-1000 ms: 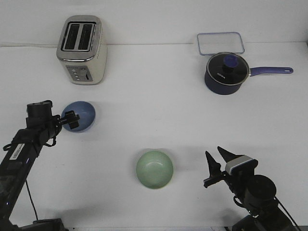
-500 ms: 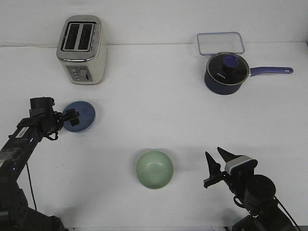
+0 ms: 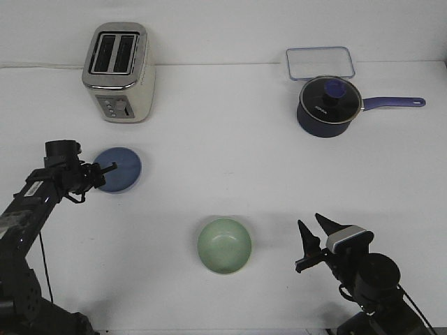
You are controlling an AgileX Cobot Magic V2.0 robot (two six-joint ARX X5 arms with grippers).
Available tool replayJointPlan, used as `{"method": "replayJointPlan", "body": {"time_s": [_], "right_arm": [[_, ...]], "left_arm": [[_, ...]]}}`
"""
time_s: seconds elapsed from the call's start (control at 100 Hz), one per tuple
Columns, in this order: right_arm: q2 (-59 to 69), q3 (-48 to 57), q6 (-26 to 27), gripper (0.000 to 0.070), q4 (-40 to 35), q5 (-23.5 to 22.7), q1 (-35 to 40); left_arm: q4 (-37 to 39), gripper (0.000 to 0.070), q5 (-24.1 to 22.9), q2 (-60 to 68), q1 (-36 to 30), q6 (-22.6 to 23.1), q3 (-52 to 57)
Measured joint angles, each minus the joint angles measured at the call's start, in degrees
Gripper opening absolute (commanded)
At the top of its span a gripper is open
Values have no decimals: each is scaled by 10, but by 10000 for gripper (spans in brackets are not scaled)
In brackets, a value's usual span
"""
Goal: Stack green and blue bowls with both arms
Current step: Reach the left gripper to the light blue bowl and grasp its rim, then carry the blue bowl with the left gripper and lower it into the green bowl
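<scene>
The periwinkle blue bowl [image 3: 122,171] sits at the left of the table, in front of the toaster. My left gripper [image 3: 105,169] is at its left rim, with the fingers closed across the rim. The pale sage green bowl [image 3: 224,246] sits upright and empty near the front middle of the table. My right gripper [image 3: 315,239] is open and empty near the front right. It points left toward the green bowl, about a bowl's width away from it.
A cream toaster [image 3: 119,71] stands at the back left. A dark blue saucepan [image 3: 328,106] with a lid stands at the back right, its long handle pointing right. A clear rectangular container [image 3: 320,62] lies behind it.
My left arm has lowered. The blue bowl has shifted slightly right and now shows more of its inside. My right arm and the green bowl have not moved.
</scene>
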Motion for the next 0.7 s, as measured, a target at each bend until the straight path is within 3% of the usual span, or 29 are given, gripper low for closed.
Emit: {"method": "replayJointPlan", "body": {"time_s": [0.14, 0.31, 0.49, 0.7], "right_arm": [[0, 0, 0, 311, 0, 0, 0], [0, 0, 0, 311, 0, 0, 0], [0, 0, 0, 311, 0, 0, 0], [0, 0, 0, 311, 0, 0, 0]], "left_arm": [[-29, 13, 46, -21, -7, 16, 15], [-60, 13, 132, -102, -41, 23, 26], [-112, 13, 141, -166, -118, 32, 27], [-120, 13, 143, -195, -265, 33, 27]]}}
